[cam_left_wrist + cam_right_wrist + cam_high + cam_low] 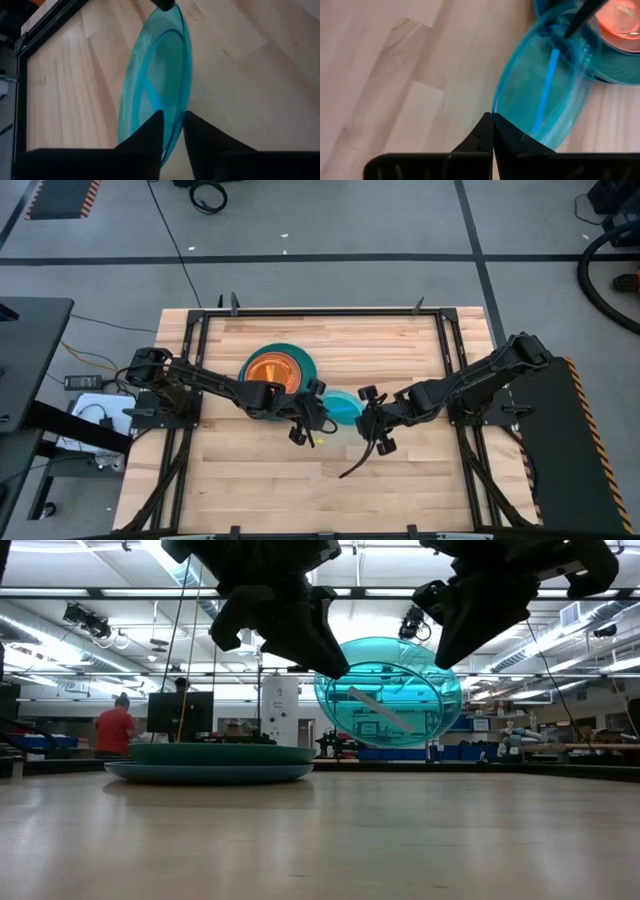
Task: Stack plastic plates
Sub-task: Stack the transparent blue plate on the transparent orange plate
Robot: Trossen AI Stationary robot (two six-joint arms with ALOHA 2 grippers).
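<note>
We note the cyan plate [390, 690] off the table, tipped up nearly on edge, hanging in the air near the table's centre. In the high view it [343, 406] sits just at 4 o'clock from the stack of plates [283, 368]. Both grippers meet it from opposite sides.

The left gripper [308, 415] comes in from 9 o'clock; its wrist view shows the two dark fingers [150, 137] either side of the plate's rim [175, 135], still closing on it. The right gripper [372, 420] reaches in from 3 o'clock; in its wrist view the fingertips [492, 120] are pressed together right at the plate's edge [545, 85]. The thin rim lies between them.

The stack lies flat on the wooden table [330, 490] toward 11 o'clock of centre: an orange plate [274, 368] on top, a dark teal plate [308, 355] showing round it. From the low view we see only its teal edge [210, 762].

Beyond the table a person in a red top [115, 728] stands far off.
</note>
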